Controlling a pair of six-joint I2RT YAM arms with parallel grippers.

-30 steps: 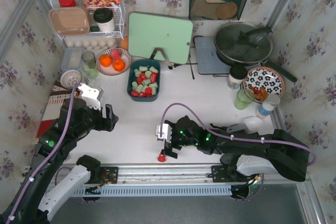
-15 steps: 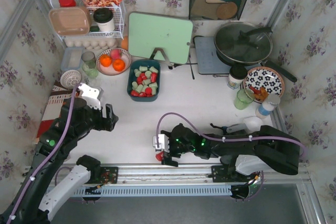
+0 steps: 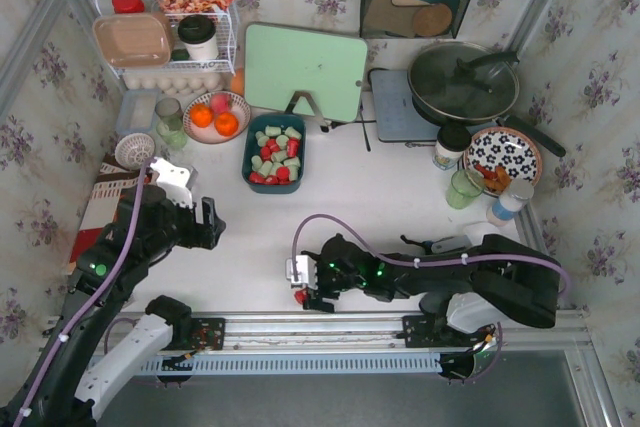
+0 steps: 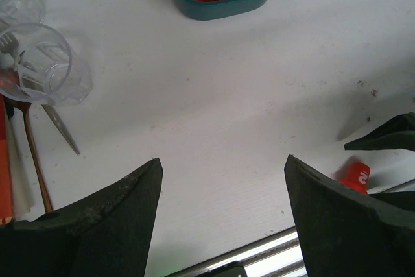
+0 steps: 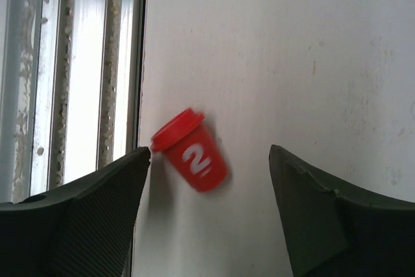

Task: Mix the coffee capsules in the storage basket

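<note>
The dark teal storage basket (image 3: pixel 274 153) sits mid-table and holds several red and pale green coffee capsules (image 3: pixel 272 157); its near end shows in the left wrist view (image 4: pixel 224 6). One red capsule (image 5: pixel 190 150) marked "2" lies on its side at the table's near edge, also seen from above (image 3: pixel 300 297) and in the left wrist view (image 4: pixel 355 176). My right gripper (image 5: pixel 209 154) is open, low over the table, its jaws either side of this capsule without gripping it. My left gripper (image 4: pixel 222 163) is open and empty, above the table at the left.
The metal rail (image 5: pixel 78 63) runs right beside the loose capsule. A clear glass (image 4: pixel 39 63) and a spoon (image 4: pixel 61 128) lie left of my left gripper. A plate with oranges (image 3: pixel 216 115), a green cutting board (image 3: pixel 305 70), a pan (image 3: pixel 463 82) and cups (image 3: pixel 463 187) stand further back.
My right gripper has moved toward the near edge, down over the loose red capsule. The left arm has barely moved.
</note>
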